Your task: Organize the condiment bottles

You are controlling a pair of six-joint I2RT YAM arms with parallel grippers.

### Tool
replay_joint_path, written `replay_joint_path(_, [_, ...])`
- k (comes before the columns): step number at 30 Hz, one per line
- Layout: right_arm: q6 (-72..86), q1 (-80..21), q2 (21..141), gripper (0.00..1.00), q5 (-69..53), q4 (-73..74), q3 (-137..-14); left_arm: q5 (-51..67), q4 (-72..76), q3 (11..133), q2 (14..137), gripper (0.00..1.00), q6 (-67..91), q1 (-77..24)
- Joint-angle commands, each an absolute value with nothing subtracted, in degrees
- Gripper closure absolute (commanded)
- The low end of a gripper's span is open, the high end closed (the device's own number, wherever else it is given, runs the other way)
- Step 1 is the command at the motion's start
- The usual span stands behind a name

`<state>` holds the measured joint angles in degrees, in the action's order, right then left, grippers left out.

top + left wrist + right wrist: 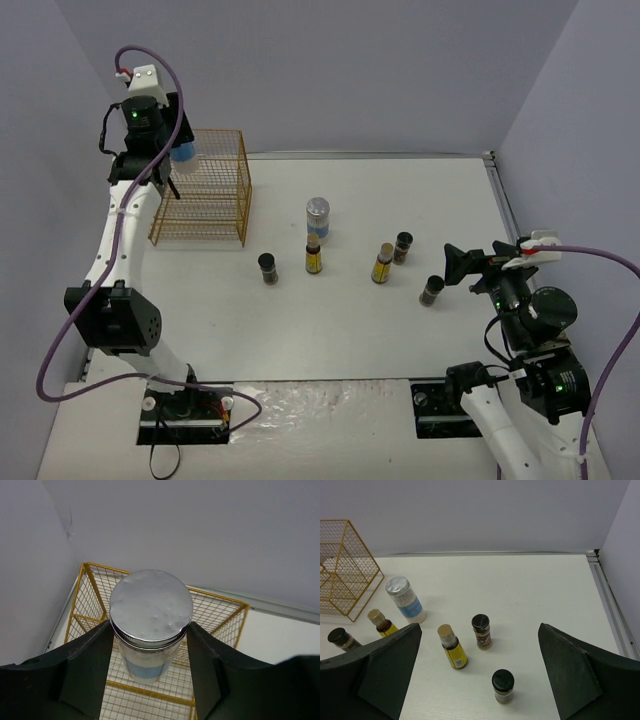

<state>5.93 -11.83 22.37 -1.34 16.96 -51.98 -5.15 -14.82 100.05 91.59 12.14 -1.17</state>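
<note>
My left gripper [178, 138] is shut on a pale blue-labelled jar [183, 152] with a silver lid [150, 605], held high above the gold wire rack [198, 188]. On the table stand a second blue-labelled jar [317, 218], two slim yellow-labelled bottles [313, 256] [382, 263] and three dark black-lidded jars [267, 268] [403, 247] [432, 290]. My right gripper [462, 264] is open and empty, above the table just right of the nearest dark jar [502, 686].
The rack [150, 690] stands at the back left by the left wall. A raised rail [503, 210] runs along the table's right edge. The right wrist view shows the rack's corner [347, 565] at far left.
</note>
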Motion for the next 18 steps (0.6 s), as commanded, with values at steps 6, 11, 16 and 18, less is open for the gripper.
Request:
replay_joint_path(6, [4.5,-13.1,26.7,0.00,-5.9,12.6,-54.4,3.8,1.5,111.9,98.0,1.00,11.0,5.4])
replay_joint_path(11, [4.5,-13.2,27.8,0.00,-6.2,12.3,-54.1,4.1,4.3,113.5,100.1,1.00,9.7,5.6])
replay_joint_path(16, [4.6,-13.2,28.9,0.00,-6.9,12.2,-54.5,3.4,8.1,111.7,101.8,1.00,9.0,5.9])
replay_joint_path(18, [4.6,-13.2,29.0,0.00,-6.9,12.1,-54.6,3.4,9.3,110.6,102.3,1.00,8.6,5.9])
